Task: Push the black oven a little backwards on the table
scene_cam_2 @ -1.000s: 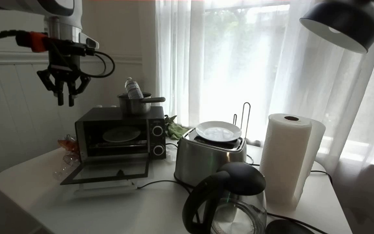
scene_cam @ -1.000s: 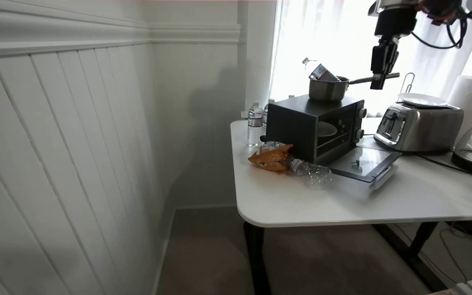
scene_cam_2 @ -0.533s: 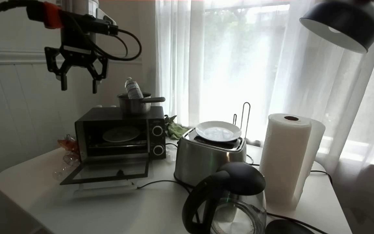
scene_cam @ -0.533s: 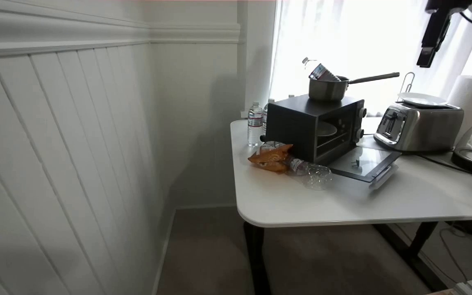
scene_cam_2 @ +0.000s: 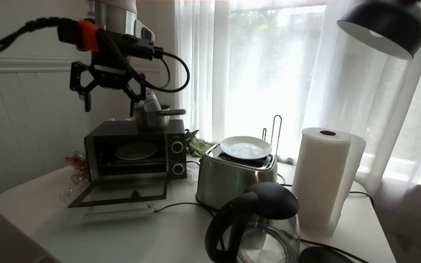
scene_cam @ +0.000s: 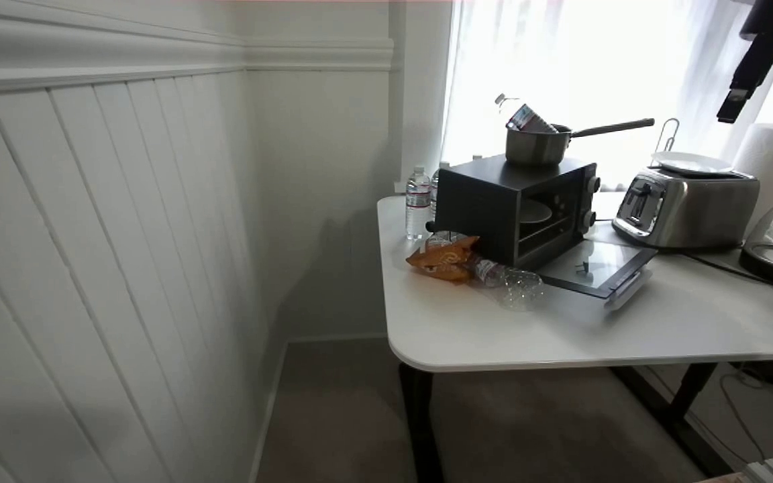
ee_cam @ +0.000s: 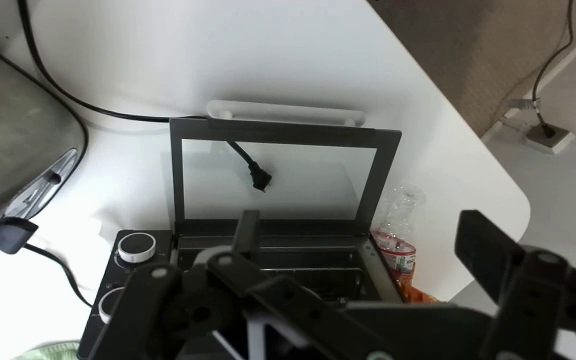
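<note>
Black box-shaped toaster oven (scene_cam: 477,218): stands on the white rectangular table with rounded corners (scene_cam: 588,345), near one end of it; in both exterior views it sits between a crinkled orange bag (scene_cam: 445,258) and a brushed-metal toaster (scene_cam_2: 232,179), apart from the toaster.
Dark-framed glass door (ee_cam: 313,175): hangs open at the oven's front, its pale bar handle (ee_cam: 288,113) along the outer edge.
Small black plug (ee_cam: 259,177): shows through the door's glass in the wrist view.
Pale round plate (scene_cam_2: 136,150): lies inside the oven, seen through the open front.
Dark grey metal pot with a long handle (scene_cam: 535,149): stands on the oven's roof.
Clear labelled water bottle (scene_cam: 527,119): leans tilted in the pot, its neck above the rim.
Black two-fingered gripper (scene_cam_2: 110,107): its fingers stand wide apart, tips pointing down, in the air higher than the oven's roof; in an exterior view one fingertip (scene_cam_2: 132,109) overlaps the bottle along the line of sight; in the wrist view one finger shows against the oven's opening, the other against the table's edge.
Clear plastic bottle on its side (scene_cam: 521,290): lies next to the bag, by the oven's side.
White shallow plate (scene_cam_2: 246,148): rests on top of the toaster.
Glass kettle with black lid and handle (scene_cam_2: 274,201): stands near the toaster.
White paper towel roll (scene_cam_2: 322,182): stands upright.
</note>
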